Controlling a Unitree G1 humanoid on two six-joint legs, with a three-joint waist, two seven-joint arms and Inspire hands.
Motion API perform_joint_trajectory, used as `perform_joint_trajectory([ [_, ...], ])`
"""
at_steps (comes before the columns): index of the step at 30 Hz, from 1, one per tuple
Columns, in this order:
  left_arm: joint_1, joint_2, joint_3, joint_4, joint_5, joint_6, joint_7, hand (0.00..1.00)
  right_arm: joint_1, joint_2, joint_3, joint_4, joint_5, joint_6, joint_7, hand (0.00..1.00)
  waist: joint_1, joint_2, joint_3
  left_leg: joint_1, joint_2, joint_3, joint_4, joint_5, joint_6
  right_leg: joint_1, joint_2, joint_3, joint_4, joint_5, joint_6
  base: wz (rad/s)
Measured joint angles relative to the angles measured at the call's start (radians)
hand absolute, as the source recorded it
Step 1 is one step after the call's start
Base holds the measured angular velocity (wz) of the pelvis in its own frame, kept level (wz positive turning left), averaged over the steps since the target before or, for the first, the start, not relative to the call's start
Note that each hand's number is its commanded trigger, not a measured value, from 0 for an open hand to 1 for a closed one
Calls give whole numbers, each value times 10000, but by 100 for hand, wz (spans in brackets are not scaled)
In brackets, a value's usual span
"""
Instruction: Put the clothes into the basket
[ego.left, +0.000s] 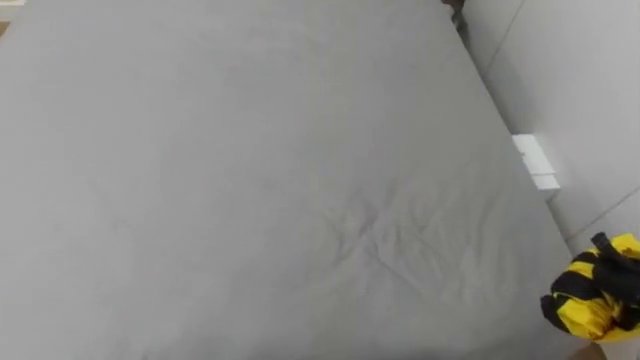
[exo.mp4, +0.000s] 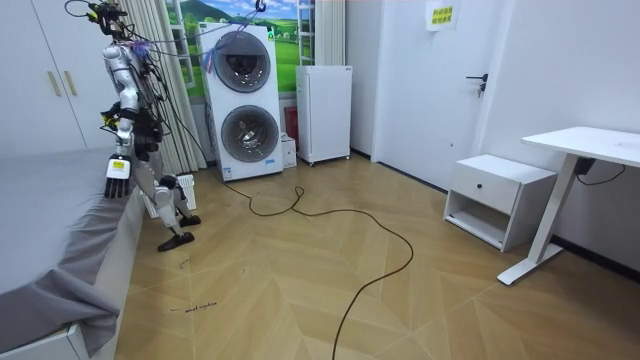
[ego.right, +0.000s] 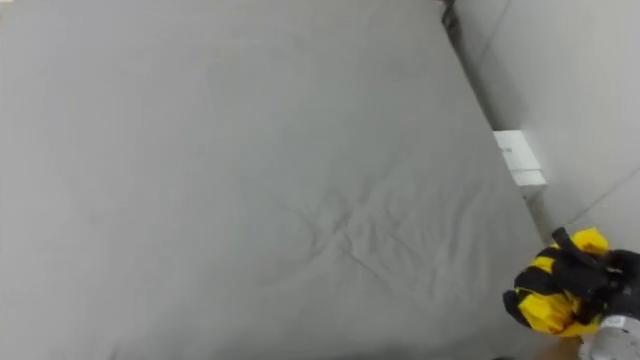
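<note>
One bed (ego.left: 250, 180), one yellow garment (ego.left: 585, 315), two stacked washers (exo.mp4: 243, 100), one white cabinet (exo.mp4: 324, 112), one nightstand (exo.mp4: 498, 195), one desk (exo.mp4: 590, 142)

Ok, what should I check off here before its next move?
1. Garment picked up: ok, the yellow and black garment is at the right hand, by the bed's right edge.
2. Hold secure: cannot tell; the dark hand and the black stripes blend.
3. Left hand free: ok, it hangs open beside the bed.
4. Bed cleared: ok, bare where seen.
5. Basket's place: cannot tell.
</note>
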Motion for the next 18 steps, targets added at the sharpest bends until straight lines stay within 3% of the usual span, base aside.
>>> perform_joint_trajectory([
  [7,389,-20,225,10,257,420,231,0,294,263,-513,-123,-41,8,-56,100,-431,11,53,279,166,598,-21,-194,-116,-21,159,609,-15,27,-45,-26],
  [12,483,-31,204,14,297,874,464,0,440,434,-791,45,11,-7,-193,100,-777,177,86,319,253,1005,-22,-276,-157,-174,268,1104,28,53,-65,-23],
  [15,703,-38,220,14,374,967,665,0,926,797,-836,235,40,2,-171,100,-900,194,101,406,357,1272,-22,-334,-233,-190,373,1381,-2,98,-114,-30],
  [18,731,-39,233,120,483,1121,655,0,1169,1072,-921,679,-49,21,-44,100,-1085,352,138,322,413,1568,-20,-397,-258,-421,442,1694,16,101,-115,-31],
])
